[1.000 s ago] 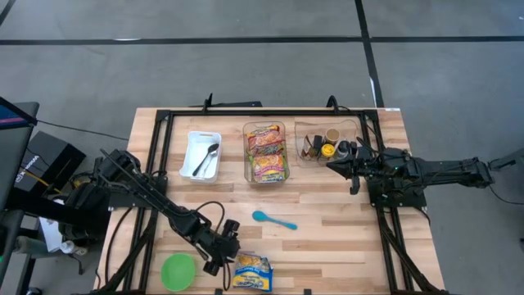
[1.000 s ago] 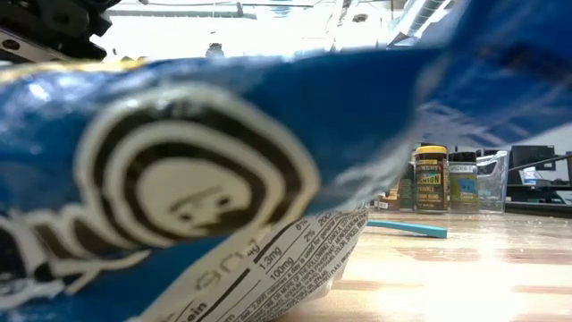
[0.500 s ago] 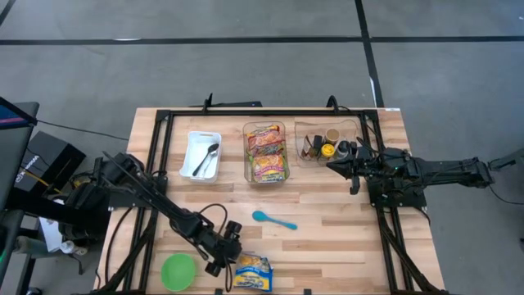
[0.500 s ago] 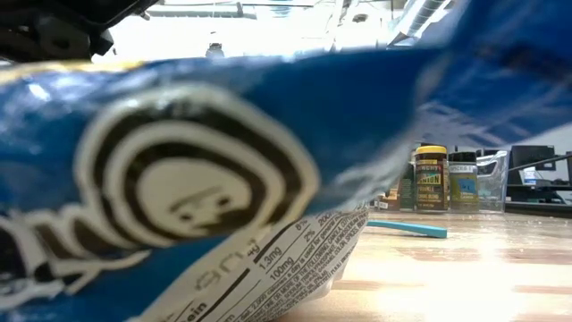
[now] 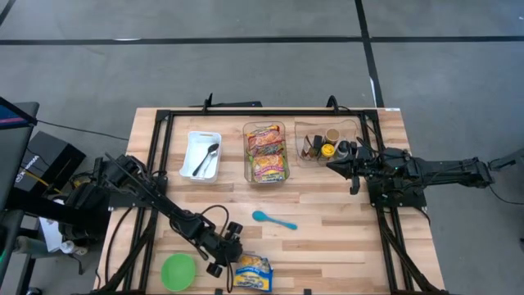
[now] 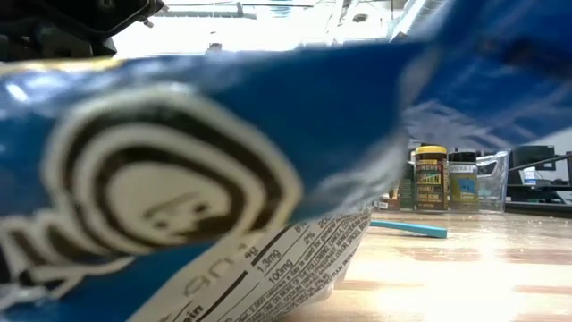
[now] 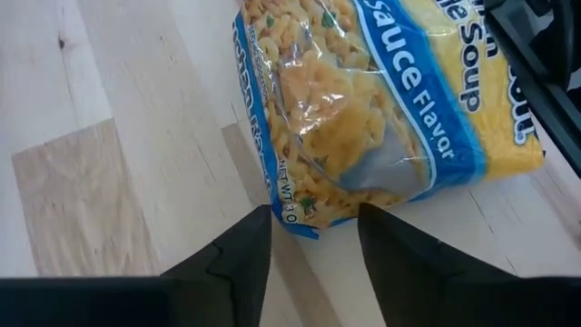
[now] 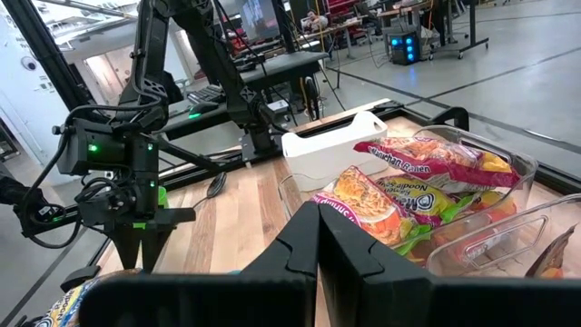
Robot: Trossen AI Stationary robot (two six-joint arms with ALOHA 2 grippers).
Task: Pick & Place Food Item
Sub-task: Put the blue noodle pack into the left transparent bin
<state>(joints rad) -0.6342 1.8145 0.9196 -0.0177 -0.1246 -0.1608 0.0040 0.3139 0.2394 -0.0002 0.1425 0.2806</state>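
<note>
Yellow-and-blue soup packet [image 5: 252, 273] lies flat on the wooden desk [image 5: 327, 246] at its front edge, about midway along, label up. The left arm reaches from the desk's left side, stretched low and diagonally toward that edge, its wrist tipped down so the left tool [image 5: 225, 260] sits right at the packet's left end. In the left wrist view the 2 dark fingers [image 7: 238, 259] stand spread, 1 to each side of the packet's blue-bordered corner [image 7: 300, 213], not clamped on it. A green bowl [image 5: 178, 271] sits just beside the left tool, nearer the front-left corner, and a teal spoon [image 5: 273, 219] lies toward the desk's middle.

The right arm lies extended from the right edge toward the back, roughly level, with the right tool [image 5: 334, 165] pressed together and empty beside a clear bin of jars [image 5: 327, 143]. Along the back edge also stand a clear bin of noodle packets [image 5: 265, 152] and a white tray [image 5: 201, 155] holding a metal spoon [image 5: 206, 158].
</note>
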